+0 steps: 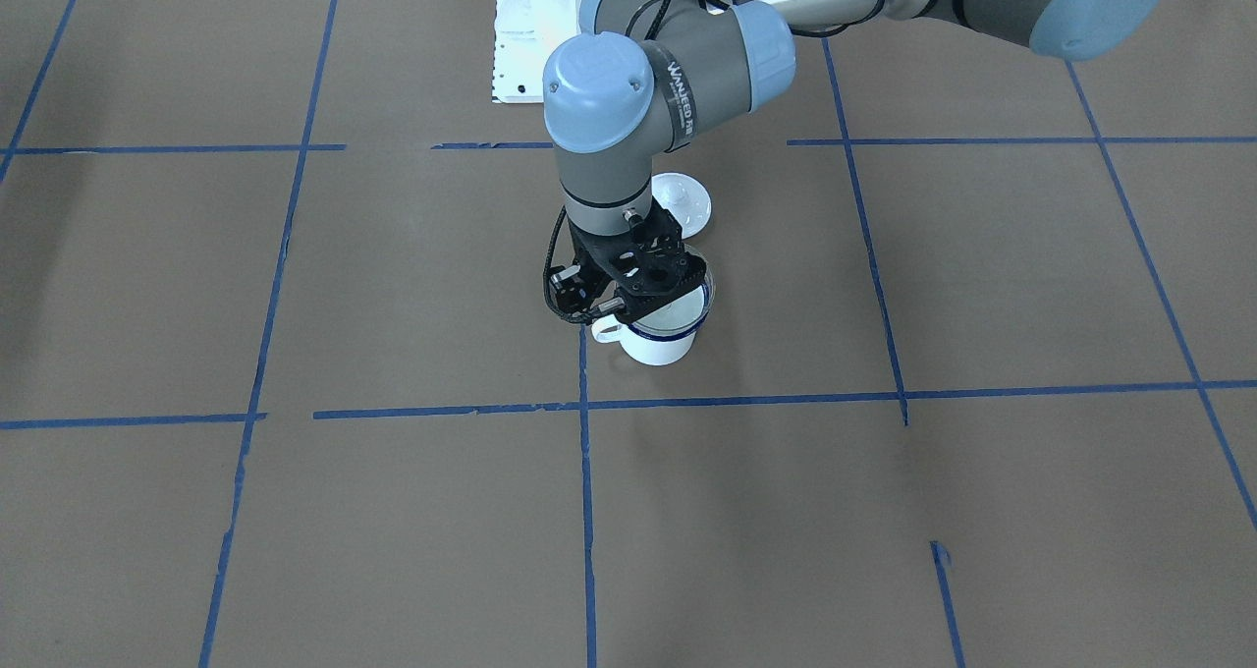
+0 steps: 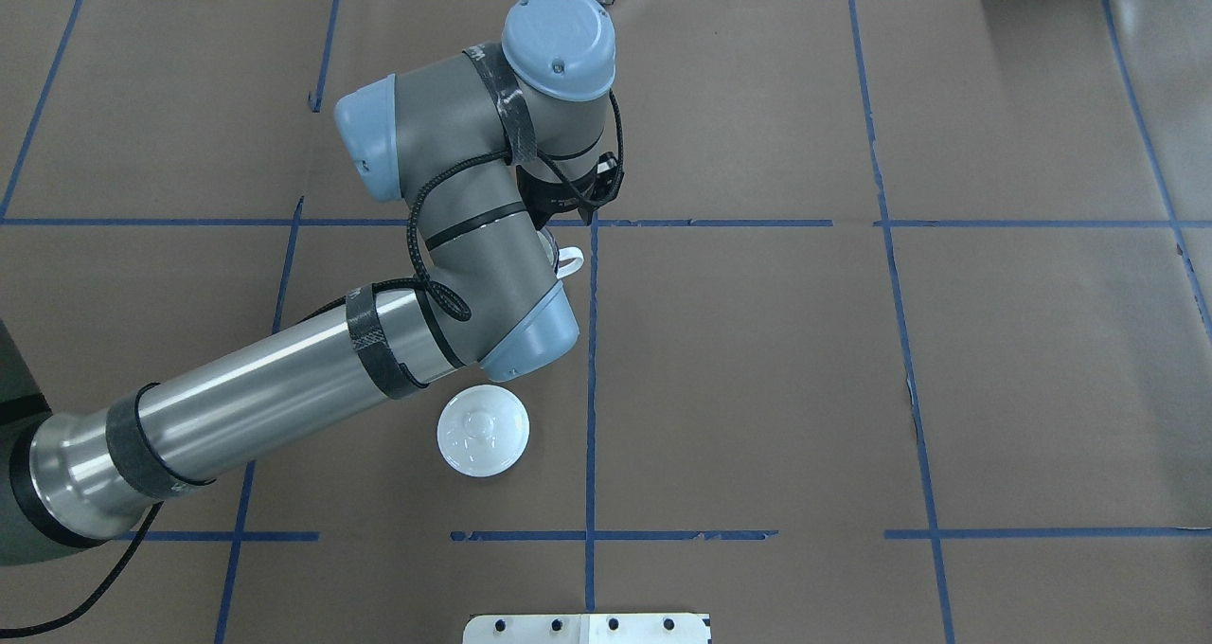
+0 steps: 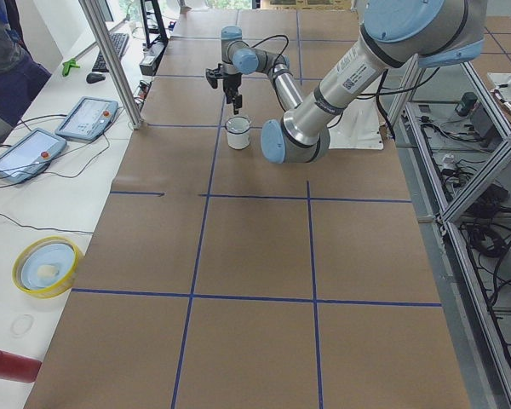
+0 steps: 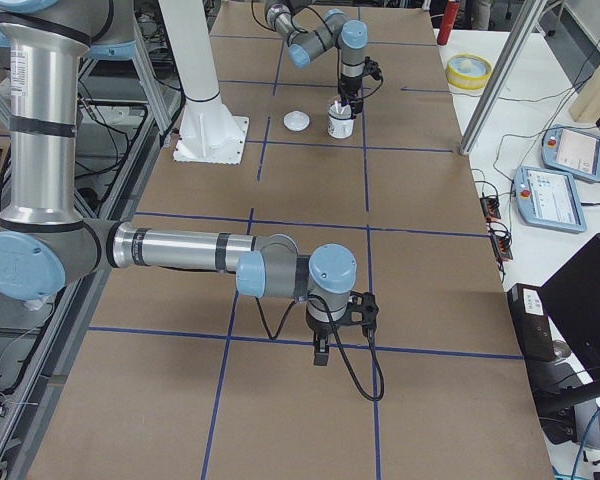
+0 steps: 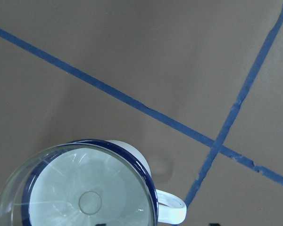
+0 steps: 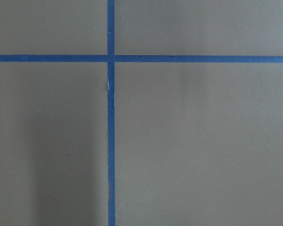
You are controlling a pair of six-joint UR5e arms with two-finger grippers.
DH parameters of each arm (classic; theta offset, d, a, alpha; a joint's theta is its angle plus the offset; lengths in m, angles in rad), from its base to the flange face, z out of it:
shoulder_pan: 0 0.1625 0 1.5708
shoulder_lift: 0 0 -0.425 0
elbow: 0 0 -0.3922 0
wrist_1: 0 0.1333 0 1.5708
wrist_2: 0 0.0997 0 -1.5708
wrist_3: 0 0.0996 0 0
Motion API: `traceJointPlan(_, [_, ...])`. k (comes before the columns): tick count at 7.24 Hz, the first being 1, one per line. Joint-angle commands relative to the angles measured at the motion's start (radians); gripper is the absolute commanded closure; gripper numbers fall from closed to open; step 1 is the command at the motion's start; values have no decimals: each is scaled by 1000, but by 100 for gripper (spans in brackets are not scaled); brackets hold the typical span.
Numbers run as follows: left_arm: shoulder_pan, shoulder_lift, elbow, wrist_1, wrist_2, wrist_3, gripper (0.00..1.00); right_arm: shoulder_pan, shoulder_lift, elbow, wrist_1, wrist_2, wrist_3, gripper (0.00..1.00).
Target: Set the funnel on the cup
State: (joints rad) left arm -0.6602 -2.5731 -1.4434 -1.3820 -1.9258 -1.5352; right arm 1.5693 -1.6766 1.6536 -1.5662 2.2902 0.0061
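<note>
From the left wrist, the small clear plastic funnel [image 5: 85, 186] lay straight below the left gripper [image 1: 621, 306]. Its wide round rim faced up and its short spout pointed down into the small white enamel cup with the dark blue rim [image 1: 660, 346]. The two rims looked nearly concentric, so the funnel's long axis ran upright, in line with the cup's. It seemed to rest on the cup's rim, though whether it was fully seated could not be told. Only two dark tips of the gripper showed at the bottom edge of that view. They stood apart, with the funnel's rim passing between them on the handle side and no contact visible, so I judged the jaws parted and holding nothing. If so, the placing was all but done and the next move called for a straight lift, since any sideways drift could catch the rim and tip the funnel off. The cup's loop handle pointed toward the robot's right. Nearer the robot's base, a round white knobbed lid [image 2: 483, 430] lay flat on the brown paper-covered table [image 2: 757, 388], near the cup but apart from it. Farthest off, the right gripper [image 4: 320, 352] hung over blue tape lines, well apart from the cup. It showed only in a side view, so I could not tell whether it was open or closed. The left arm was plainly the nearer.
</note>
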Motion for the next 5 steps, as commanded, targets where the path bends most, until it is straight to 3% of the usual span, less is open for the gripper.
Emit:
traceJointPlan(1, [-100,84,-206,85,-80,266,0,0,0,0,0,0,0,0])
traceJointPlan(2, [-184,219,-376,89,-87,415,0,0,0,0,0,0,0,0])
traceJointPlan(3, [-304,322,-461,89,-122,620,0,0,0,0,0,0,0,0])
traceJointPlan(5, [-549,523,-485,86,-192,1099,0,0,0,0,0,0,0,0])
